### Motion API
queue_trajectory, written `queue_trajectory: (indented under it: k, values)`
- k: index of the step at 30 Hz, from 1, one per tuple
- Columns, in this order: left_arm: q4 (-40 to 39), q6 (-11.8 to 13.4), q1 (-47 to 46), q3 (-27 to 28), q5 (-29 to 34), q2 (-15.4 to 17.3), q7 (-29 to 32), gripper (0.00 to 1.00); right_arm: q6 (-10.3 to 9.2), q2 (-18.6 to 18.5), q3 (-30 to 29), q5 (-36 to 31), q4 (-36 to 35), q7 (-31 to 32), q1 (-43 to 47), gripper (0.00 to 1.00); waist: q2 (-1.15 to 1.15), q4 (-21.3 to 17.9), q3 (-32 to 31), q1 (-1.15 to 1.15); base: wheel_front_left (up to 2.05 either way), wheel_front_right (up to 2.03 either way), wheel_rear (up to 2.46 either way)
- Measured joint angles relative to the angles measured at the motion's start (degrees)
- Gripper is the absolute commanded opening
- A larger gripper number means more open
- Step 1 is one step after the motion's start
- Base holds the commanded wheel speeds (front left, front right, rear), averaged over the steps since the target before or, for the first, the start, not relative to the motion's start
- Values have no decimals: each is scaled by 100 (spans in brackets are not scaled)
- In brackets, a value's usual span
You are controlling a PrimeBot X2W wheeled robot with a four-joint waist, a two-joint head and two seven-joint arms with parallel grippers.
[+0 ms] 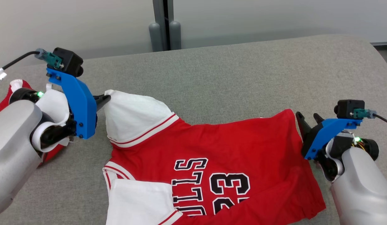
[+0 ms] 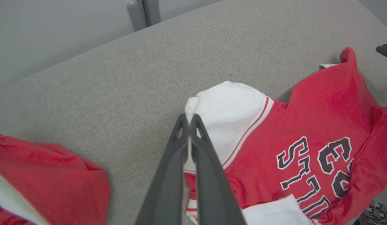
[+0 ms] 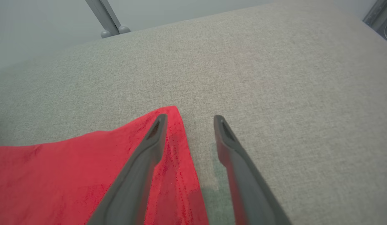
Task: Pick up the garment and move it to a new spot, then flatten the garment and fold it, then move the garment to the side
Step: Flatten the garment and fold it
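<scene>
Here's the garment (image 1: pixel 228 147) (image 2: pixel 321 118) (image 3: pixel 71 168), a red jersey with white sleeves. It lies spread across the middle and near part of the grey bench (image 1: pixel 243 68) (image 2: pixel 103 93) (image 3: pixel 274 78), print side up. From the head view the dark lettering and the number 23 read sideways. The cloth isn't flat; folds ripple along its right side.

On the left, the left end effector (image 1: pixel 103 100) (image 2: pixel 189 118) is clamped tight on the tip of the far white sleeve (image 1: pixel 134 115) (image 2: pixel 231 109). In its wrist view a sliver of white cloth pokes out between the two closed fingers. The sleeve is pulled up into a peak toward that grip. The other sleeve (image 1: pixel 137 203) lies at the near left, next to the lettering.

Over on the right, the right end effector (image 1: pixel 309 120) (image 3: pixel 189 119) stands at the garment's far right hem corner (image 1: pixel 288 113) (image 3: pixel 173 112), jaws wide apart. One finger lies over the red hem and the other over bare bench just beside it. Whether they touch the surface can't be told.

Far left, behind the left forearm, a second red cloth (image 1: pixel 2 103) (image 2: pixel 49 181) with white trim sits bunched. Past the bench's far edge stand two grey posts (image 1: pixel 164 34) (image 2: pixel 140 12) (image 3: pixel 110 29).
</scene>
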Motion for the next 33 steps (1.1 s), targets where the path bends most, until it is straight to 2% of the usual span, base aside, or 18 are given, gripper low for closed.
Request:
queue_trajectory:
  k: [12,13,14,15,16,17,33]
  values:
    - [-14,0,-466,-208,-48,35,60,0,0,222,248,162,1211,494,-983,100,1,77,426,1,0,0,0]
    - [-2,0,-485,-226,-65,31,59,0,0,230,263,174,1269,477,-1041,87,0,79,429,1,0,0,0]
    - [5,0,-508,-240,-83,24,58,0,1,231,265,174,1326,410,-1087,59,0,80,432,0,0,0,0]
    - [10,0,-534,-255,-90,19,57,0,0,227,268,175,1385,364,-1129,39,0,79,437,0,0,0,0]
    - [14,0,-548,-271,-101,18,56,0,0,224,279,186,1445,324,-1160,27,0,78,442,0,0,0,0]
    - [15,0,-556,-293,-123,19,51,0,0,225,297,198,1499,289,-1183,0,0,76,453,0,0,0,0]
    - [102,0,-638,-586,-289,144,-27,0,0,133,616,647,1848,-521,-1285,0,0,-25,395,-1,0,0,0]
